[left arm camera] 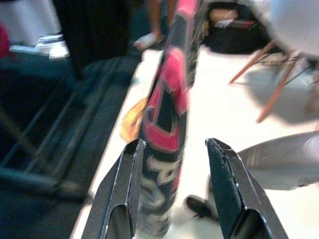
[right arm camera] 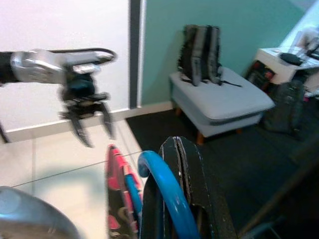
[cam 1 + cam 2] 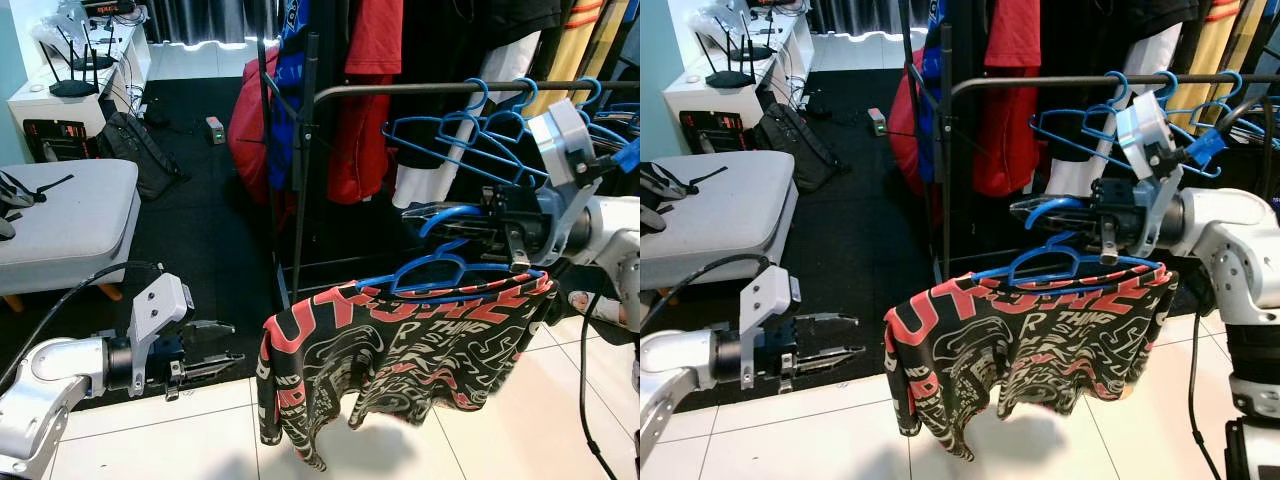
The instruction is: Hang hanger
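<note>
1. Below the clothes rail (image 3: 440, 90), the blue hanger (image 3: 445, 275) is held by its hook in the right gripper (image 3: 1065, 212), whose jaws are clamped shut on it; in the right wrist view the blue hook (image 2: 167, 194) is seen pressed against the black fingers (image 2: 192, 184)
2. A black, red and white shirt (image 3: 400, 350) is draped over the hanger, so the load hangs low and out in front of the rack, above the white tiled floor (image 3: 500, 430); the hook is kept uppermost, probably so that it can be lifted over the rail
3. Several empty blue hangers (image 3: 480, 130) are already hooked on the rail, well above the held one and close to the right arm; the free stretch of rail to their left is judged the likely target
4. Low on the left, the left gripper (image 3: 215, 360) is held level and pointed toward the shirt's hanging edge; its jaws stand moderately apart and grip nothing, and in the left wrist view the shirt edge (image 1: 164, 129) is framed between the two fingers (image 1: 127, 189), a little beyond them
5. That pose is read as readiness to steady the cloth; the hanging itself is not yet done, since the hook is below the rail
6. A tangle with the empty hangers is judged the main risk
</note>
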Motion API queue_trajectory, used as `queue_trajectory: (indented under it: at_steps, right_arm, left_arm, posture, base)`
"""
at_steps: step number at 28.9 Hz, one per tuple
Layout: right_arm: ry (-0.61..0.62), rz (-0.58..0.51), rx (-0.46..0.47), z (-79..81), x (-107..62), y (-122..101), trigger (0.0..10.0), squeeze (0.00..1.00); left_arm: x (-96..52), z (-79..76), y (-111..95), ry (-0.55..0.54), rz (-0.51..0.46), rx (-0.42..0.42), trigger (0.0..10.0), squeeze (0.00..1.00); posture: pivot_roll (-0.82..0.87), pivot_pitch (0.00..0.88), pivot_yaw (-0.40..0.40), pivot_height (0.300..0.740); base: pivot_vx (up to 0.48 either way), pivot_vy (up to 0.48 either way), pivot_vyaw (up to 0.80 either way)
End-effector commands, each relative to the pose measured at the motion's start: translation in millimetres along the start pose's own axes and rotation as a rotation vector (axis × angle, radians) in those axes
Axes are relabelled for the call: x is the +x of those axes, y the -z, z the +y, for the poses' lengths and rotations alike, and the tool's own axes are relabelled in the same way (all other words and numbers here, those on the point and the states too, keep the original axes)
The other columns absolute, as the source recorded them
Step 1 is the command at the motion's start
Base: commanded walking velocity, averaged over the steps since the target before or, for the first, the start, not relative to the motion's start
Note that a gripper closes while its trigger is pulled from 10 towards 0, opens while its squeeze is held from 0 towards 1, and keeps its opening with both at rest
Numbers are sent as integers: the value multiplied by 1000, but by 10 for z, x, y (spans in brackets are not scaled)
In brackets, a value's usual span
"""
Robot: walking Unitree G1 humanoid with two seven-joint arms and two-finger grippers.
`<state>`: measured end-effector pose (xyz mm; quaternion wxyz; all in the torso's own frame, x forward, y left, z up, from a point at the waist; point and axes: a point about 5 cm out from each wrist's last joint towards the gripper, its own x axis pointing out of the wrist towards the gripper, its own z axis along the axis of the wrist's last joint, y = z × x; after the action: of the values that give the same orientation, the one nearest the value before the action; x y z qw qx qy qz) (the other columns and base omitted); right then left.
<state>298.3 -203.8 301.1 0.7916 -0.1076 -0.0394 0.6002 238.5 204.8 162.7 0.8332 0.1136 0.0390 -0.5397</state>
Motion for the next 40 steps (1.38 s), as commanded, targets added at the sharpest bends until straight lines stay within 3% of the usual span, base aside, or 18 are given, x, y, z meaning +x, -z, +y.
queue_trajectory:
  at_steps: [1, 11, 18, 25, 40]
  right_arm:
    - [30, -26, -45, -44, -42, -106, 0, 0]
    - [9, -64, -50, -37, -16, -175, 0, 0]
    - [15, -110, -80, -81, 73, -284, 0, 0]
    - [17, -123, -87, -95, 112, -301, 0, 0]
    - [46, -85, -95, -130, 32, -280, 0, 0]
  left_arm:
    - [-76, 12, -61, -3, -19, -7, 10000, 0]
    - [-46, 77, -113, -57, -64, 13, 10000, 0]
    - [165, 58, -209, -63, -167, 5, 10000, 0]
    - [204, 22, -217, -44, -180, -4, 10000, 0]
    - [-80, 164, -203, -142, -124, 14, 10000, 0]
  posture:
    - [-1, 29, -28, 740]
    - [-2, 28, -32, 740]
    - [-9, 25, -35, 740]
    - [-7, 25, -36, 740]
    - [-5, 24, -39, 740]
  base:
    - [0, 0, 0]
    - [0, 0, 0]
    - [0, 0, 0]
    - [0, 0, 0]
    - [0, 0, 0]
